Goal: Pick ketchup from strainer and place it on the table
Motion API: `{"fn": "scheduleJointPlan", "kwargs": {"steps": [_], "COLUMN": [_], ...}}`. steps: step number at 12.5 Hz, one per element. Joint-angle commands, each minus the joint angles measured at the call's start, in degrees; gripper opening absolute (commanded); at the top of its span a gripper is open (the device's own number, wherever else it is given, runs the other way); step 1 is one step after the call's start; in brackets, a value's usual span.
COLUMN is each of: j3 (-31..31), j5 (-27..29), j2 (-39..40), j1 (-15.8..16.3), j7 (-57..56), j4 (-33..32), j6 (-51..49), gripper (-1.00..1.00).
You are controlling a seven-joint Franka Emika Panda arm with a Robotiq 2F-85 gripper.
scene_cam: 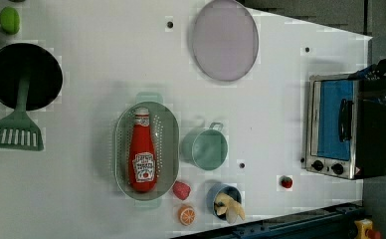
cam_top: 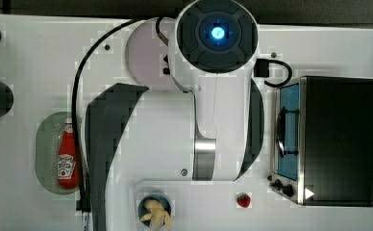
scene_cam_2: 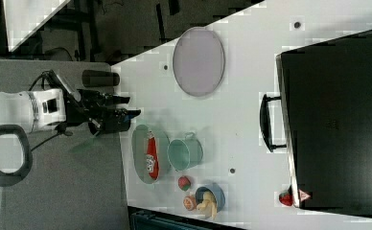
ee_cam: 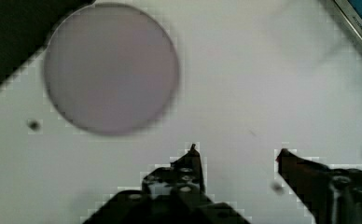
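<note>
Ketchup [scene_cam: 143, 152] is lying on its side along the strainer [scene_cam: 169, 130], cap toward the left view's top, a pose that is leaving its long red body exposed for a grasp across the width. The gripper [ee_cam: 237, 156] is hanging spread and empty over bare table [scene_cam: 81, 189] near the grey-lilac plate [ee_cam: 110, 67] (well apart from the bottle). A green cup [scene_cam: 205, 148] is sitting just beside the strainer, with a strawberry [scene_cam: 181, 190] near its end; both are likely crowding any approach from that flank.
</note>
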Motion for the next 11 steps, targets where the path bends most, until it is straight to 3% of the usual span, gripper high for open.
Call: {"fn": "scheduleJointPlan", "kwargs": {"steps": [1, 3, 11], "j3": [2.33, 3.25, 18.89], "j5": [1.21, 1.24, 1.22], "j2": [-14.85, -14.60, -9.10], "j1": [-5.96, -5.68, -2.74], "j7": [4.05, 4.05, 4.13], "j4": [-3.98, -3.99, -4.06], "j6": [-13.26, -11.94, -5.51], "gripper": [0.60, 0.99, 1.00]}}
